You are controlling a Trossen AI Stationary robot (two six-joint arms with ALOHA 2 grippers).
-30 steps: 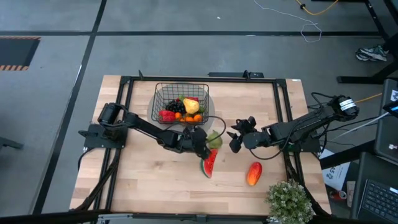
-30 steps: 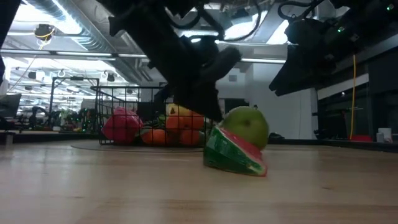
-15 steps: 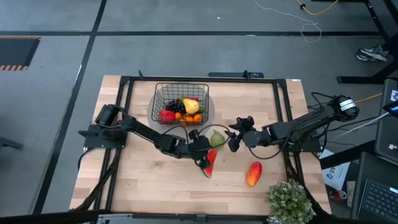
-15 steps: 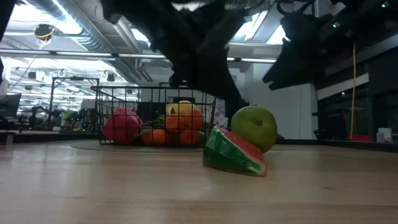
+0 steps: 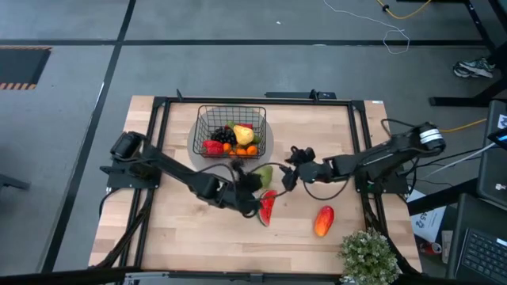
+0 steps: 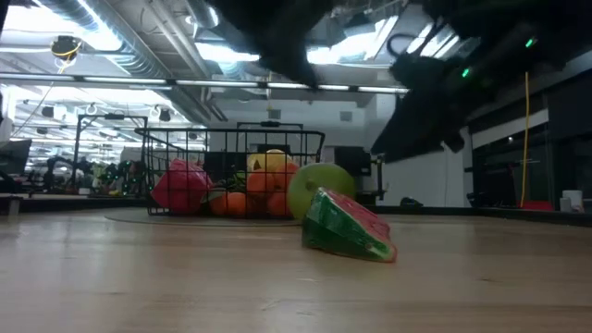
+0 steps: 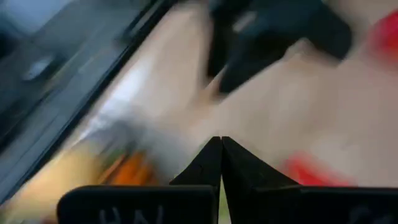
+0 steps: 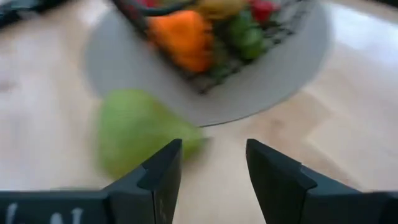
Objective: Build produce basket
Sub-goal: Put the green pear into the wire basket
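While the basket [image 5: 230, 131] already holds several pieces, the green pear [image 5: 264, 174] lies on the surface between it and the watermelon slice [image 5: 267, 207]. Right hand [image 8: 211, 165], fingers spread, faces the pear: centre it between them before closing. Left hand [image 7: 221, 165], fingers pressed together, sits beside the slice; the mango [image 5: 323, 221] lies well apart.

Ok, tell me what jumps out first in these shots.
The black wire basket near the table's far edge, heaped with bright toy fruit. In front of it, both grippers meet mid-table over a green pear and watermelon slice; the right gripper is open, facing the pear.
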